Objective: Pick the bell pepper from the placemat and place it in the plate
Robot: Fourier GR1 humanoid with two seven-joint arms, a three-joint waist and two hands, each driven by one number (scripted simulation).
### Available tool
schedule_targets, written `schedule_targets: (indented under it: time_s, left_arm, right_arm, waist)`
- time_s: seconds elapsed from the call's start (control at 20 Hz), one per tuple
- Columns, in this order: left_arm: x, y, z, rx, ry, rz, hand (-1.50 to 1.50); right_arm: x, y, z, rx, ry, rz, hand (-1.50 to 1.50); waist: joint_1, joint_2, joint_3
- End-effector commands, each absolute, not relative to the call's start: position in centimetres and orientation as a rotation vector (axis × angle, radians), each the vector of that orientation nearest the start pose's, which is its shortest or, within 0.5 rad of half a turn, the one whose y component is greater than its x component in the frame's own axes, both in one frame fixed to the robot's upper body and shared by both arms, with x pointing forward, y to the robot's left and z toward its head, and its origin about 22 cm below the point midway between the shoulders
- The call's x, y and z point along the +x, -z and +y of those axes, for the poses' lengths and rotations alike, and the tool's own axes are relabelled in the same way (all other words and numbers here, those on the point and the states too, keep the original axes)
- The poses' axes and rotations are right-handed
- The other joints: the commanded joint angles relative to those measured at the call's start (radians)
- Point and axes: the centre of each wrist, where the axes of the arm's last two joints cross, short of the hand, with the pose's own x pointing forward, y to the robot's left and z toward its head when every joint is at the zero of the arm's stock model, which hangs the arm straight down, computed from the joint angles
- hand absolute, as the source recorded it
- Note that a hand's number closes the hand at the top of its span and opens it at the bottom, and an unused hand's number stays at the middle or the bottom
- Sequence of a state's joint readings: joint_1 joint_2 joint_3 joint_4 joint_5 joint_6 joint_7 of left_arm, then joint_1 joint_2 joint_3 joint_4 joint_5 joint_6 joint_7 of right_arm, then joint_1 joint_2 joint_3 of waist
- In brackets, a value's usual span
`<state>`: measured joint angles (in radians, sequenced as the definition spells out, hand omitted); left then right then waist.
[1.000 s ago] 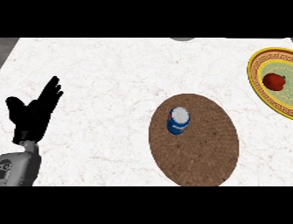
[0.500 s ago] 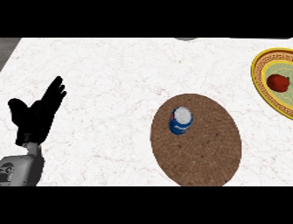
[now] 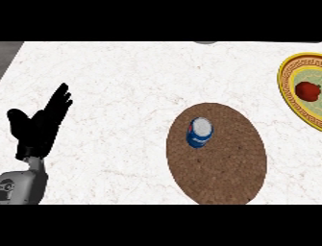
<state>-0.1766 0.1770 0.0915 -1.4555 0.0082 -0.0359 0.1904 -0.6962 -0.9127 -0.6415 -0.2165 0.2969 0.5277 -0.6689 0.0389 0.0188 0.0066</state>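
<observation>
The bell pepper [image 3: 307, 91] — small, red and rounded — lay inside the plate [image 3: 291, 98] at the right edge of the frame, resting on the plate's pale green centre. The plate had a yellow rim with a patterned border, and its right side was cut off by the frame edge. It sat on the bench [image 3: 135, 81], a white marbled surface that filled most of the view.

The placemat [image 3: 224, 168], a brown woven oval, lay in the lower middle of the frame, well apart from the plate and to its lower left. On the mat's upper left part sat a blue and white can [image 3: 199, 132], tilted or lying so that its pale top faced up and to the right. The pepper was not on the mat.

The left robot hand [image 3: 39, 125] showed at the left side of the frame, black, with its grey forearm coming up from the lower left corner. Its fingers were straight and spread apart, pointing toward the upper right, the thumb standing off to the left — it held nothing and touched no object. It was well apart from the mat and the can. The right robot hand did not show anywhere in the view.
</observation>
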Motion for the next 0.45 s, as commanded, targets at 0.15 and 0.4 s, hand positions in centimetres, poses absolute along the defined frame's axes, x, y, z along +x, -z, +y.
schedule_targets:
  time_s: [0.15, 0.4]
  left_arm:
    - [28.9, -2.8, 27.8, 0.137, 0.097, -1.428, 0.00]
    - [29.0, -2.7, 28.1, 0.141, 0.121, -1.431, 0.00]
  right_arm:
    - [25.9, -11.8, -58.2, -0.330, -0.184, -1.777, -1.50]
    - [25.6, -9.9, -57.8, -0.334, -0.199, -1.749, -1.50]
  waist:
    - [0.001, 0.006, 0.002]
    - [0.005, 0.006, 0.003]
